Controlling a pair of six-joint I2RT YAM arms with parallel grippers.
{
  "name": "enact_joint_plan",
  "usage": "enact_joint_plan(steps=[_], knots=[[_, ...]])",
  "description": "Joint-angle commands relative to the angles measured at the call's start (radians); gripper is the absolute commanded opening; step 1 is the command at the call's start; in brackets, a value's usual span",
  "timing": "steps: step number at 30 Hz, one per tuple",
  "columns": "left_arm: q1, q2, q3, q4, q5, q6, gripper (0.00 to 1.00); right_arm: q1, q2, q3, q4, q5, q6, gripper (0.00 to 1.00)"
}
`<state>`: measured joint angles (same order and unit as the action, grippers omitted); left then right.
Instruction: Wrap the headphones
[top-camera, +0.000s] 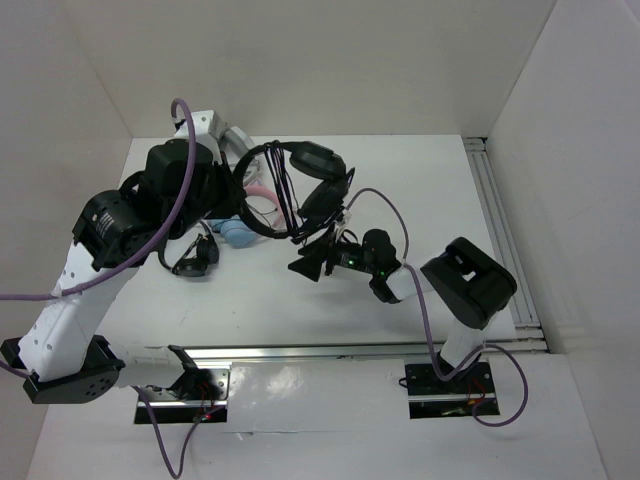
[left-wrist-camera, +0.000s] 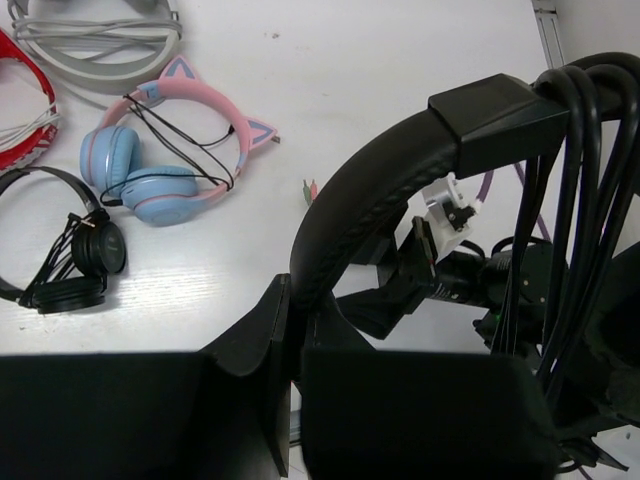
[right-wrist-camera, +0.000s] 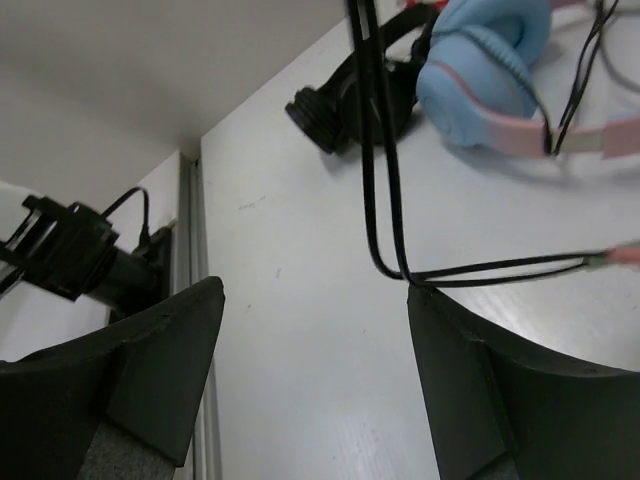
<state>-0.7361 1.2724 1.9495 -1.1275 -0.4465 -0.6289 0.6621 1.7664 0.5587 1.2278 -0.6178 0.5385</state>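
The headphones (top-camera: 318, 165) are large and all black, and they hang in the air above the middle of the table. My left gripper (left-wrist-camera: 295, 300) is shut on their wide padded band (left-wrist-camera: 350, 210). Several turns of the thin black cable (left-wrist-camera: 570, 200) lie around the band near one ear cup. Just below and in front of them, my right gripper (top-camera: 312, 262) stands open. In the right wrist view the cable (right-wrist-camera: 375, 150) drops as a loop, bends at the tip of the right finger (right-wrist-camera: 450, 340) and runs off to its plug (right-wrist-camera: 620, 257). Nothing sits between my right gripper's (right-wrist-camera: 315, 300) jaws.
A pink-and-blue cat-ear pair (left-wrist-camera: 165, 160) lies on the table left of centre. A smaller black pair (left-wrist-camera: 70, 250), a red pair (left-wrist-camera: 20, 110) and a grey pair (left-wrist-camera: 100, 35) lie further left. A metal rail (top-camera: 500, 230) runs along the table's right edge.
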Motion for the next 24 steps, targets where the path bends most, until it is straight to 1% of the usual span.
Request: enact_joint_plan(steps=[1, 2, 3, 4, 5, 6, 10, 14, 17, 19, 22, 24], knots=[[0.004, -0.033, -0.008, 0.109, 0.032, -0.015, 0.00, 0.025, -0.100, 0.058, -0.074, 0.162, -0.110, 0.82], [0.004, -0.033, -0.008, 0.109, 0.032, -0.015, 0.00, 0.036, -0.117, 0.058, -0.105, 0.194, -0.161, 0.82], [0.004, -0.033, -0.008, 0.109, 0.032, -0.015, 0.00, 0.045, -0.151, 0.073, -0.185, 0.226, -0.190, 0.82], [0.004, -0.033, -0.008, 0.109, 0.041, -0.015, 0.00, 0.054, -0.168, 0.087, -0.224, 0.260, -0.222, 0.82], [0.004, -0.033, -0.008, 0.109, 0.042, -0.015, 0.00, 0.063, -0.185, 0.087, -0.258, 0.320, -0.276, 0.82], [0.004, -0.033, -0.008, 0.109, 0.042, -0.015, 0.00, 0.074, -0.211, 0.099, -0.321, 0.343, -0.297, 0.83], [0.004, -0.033, -0.008, 0.109, 0.042, -0.006, 0.00, 0.114, -0.240, 0.133, -0.456, 0.395, -0.385, 0.83], [0.004, -0.033, 0.002, 0.109, 0.065, -0.006, 0.00, 0.125, -0.231, 0.144, -0.475, 0.402, -0.407, 0.83], [0.004, -0.033, 0.020, 0.109, 0.074, -0.006, 0.00, 0.125, -0.187, 0.170, -0.464, 0.319, -0.396, 0.83], [0.004, -0.033, 0.031, 0.109, 0.074, -0.006, 0.00, 0.152, -0.173, 0.181, -0.455, 0.306, -0.396, 0.83], [0.004, -0.033, 0.031, 0.109, 0.083, -0.006, 0.00, 0.166, -0.139, 0.181, -0.455, 0.360, -0.396, 0.71], [0.004, -0.033, 0.031, 0.109, 0.083, -0.006, 0.00, 0.166, -0.108, 0.172, -0.407, 0.351, -0.382, 0.61]])
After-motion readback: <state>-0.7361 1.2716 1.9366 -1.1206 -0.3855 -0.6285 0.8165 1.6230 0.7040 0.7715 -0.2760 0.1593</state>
